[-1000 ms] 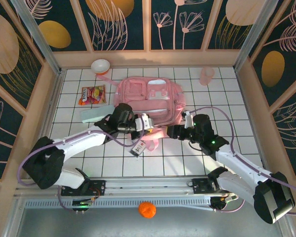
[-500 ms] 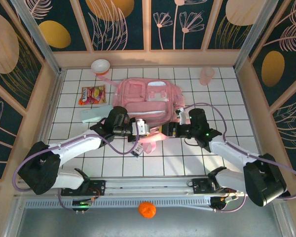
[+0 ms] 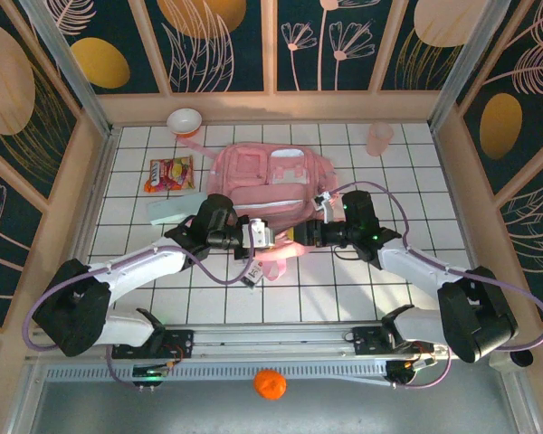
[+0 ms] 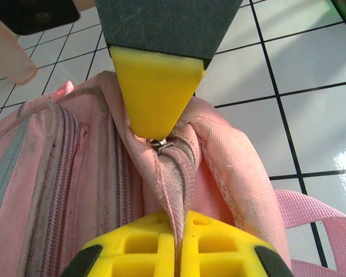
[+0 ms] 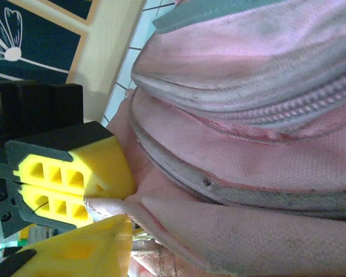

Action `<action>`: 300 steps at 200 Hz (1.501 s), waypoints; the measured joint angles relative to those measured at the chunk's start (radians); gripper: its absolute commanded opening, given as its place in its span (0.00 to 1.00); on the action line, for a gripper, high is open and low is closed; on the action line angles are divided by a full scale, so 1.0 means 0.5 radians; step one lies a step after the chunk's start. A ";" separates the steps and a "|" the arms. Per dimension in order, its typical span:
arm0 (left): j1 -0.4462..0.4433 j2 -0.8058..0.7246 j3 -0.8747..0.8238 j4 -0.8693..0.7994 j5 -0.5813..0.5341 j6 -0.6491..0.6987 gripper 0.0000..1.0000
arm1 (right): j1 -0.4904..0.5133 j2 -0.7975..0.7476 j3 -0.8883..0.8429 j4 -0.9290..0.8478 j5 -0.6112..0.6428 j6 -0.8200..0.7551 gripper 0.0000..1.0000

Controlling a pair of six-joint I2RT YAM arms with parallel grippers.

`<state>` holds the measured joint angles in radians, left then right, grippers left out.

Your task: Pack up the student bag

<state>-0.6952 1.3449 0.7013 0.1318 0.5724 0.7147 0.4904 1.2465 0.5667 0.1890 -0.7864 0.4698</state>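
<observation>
Your left gripper is fully closed on a thin fold of the student bag, right on the zipper seam at the bag's near edge. For your right gripper I cannot tell how wide it stands or if it holds anything. One yellow finger is just above the small metal zipper pull, and the other is hidden.

The bag lies flat in the middle of the tiled table, front pockets up, its near edge raised between the two grippers.

I see two risks. The right fingers may close on fabric beside the pull, because the pull is small and sits deep in the fold. Then the zipper will not run and the whole bag will drag. The left pinch is also thin, so a strong pull could slip it free.

The bag's top, with the main zipper and a strap, seems to point toward the arms. Its long axis therefore runs far to near, though from above it looks almost as wide.
</observation>
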 measured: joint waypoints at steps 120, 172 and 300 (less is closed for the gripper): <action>0.002 0.001 0.000 -0.001 -0.003 0.000 0.00 | 0.014 -0.053 0.028 -0.054 -0.238 -0.089 0.36; 0.002 0.001 0.013 -0.003 -0.011 0.000 0.00 | 0.071 0.024 0.227 -0.390 -0.064 -0.302 0.31; 0.027 -0.022 0.019 -0.018 -0.062 0.031 0.00 | -0.102 -0.062 0.319 -0.878 0.286 -0.501 0.00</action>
<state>-0.6819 1.3338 0.7109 0.1230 0.5415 0.7303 0.4393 1.2156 0.7261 -0.2501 -0.6434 0.2192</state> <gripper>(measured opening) 0.059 0.047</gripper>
